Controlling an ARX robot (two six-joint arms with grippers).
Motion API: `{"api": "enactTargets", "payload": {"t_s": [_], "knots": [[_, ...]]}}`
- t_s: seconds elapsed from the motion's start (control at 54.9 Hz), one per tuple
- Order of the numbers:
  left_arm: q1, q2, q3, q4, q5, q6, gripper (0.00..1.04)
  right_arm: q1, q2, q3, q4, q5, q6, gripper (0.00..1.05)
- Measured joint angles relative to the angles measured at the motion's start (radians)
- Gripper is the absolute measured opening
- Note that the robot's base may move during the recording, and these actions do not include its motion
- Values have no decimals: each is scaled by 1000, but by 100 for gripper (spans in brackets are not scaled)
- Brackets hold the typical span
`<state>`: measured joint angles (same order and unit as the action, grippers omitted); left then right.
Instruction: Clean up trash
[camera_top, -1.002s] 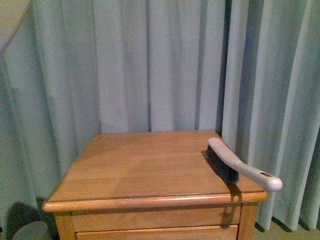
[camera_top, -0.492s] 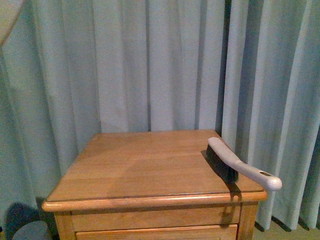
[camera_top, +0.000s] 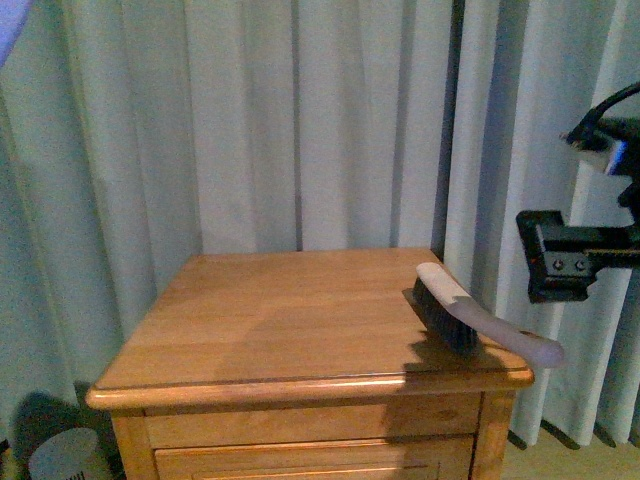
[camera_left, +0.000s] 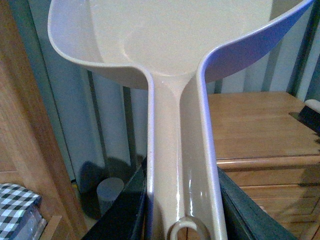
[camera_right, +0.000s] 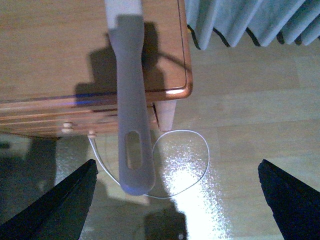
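The trash is out of view in every frame. My left gripper (camera_left: 182, 216) is shut on the long handle of the beige dustpan (camera_left: 165, 35), which is held up in the air to the left of the wooden nightstand (camera_top: 270, 320). The pan looks empty. A hand brush (camera_top: 455, 312) with a pale handle and dark bristles lies on the nightstand's right edge, its handle (camera_right: 131, 125) sticking out past the front corner. My right gripper (camera_right: 177, 200) hangs open above that handle's end, its fingers (camera_right: 65, 202) wide apart. In the front view the right gripper (camera_top: 575, 258) is right of the brush.
Pale curtains (camera_top: 300, 120) hang behind the nightstand. A small grey round bin (camera_top: 62, 455) stands on the floor at its left. A white cable (camera_right: 197, 150) loops on the floor under the brush handle. A checked pillow (camera_left: 15, 200) lies by wooden furniture on the left.
My right arm has come into the front view at the right, beside the brush. The brush lies where it was.
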<state>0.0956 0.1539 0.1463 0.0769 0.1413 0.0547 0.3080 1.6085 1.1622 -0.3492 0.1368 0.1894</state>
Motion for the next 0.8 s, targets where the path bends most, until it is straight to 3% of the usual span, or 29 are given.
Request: {"api": "enactTargets", "payload": {"t_s": [0.801], "knots": [[0,0,0,0,0,0,28,32,301,181,32,-31,82,97]]}}
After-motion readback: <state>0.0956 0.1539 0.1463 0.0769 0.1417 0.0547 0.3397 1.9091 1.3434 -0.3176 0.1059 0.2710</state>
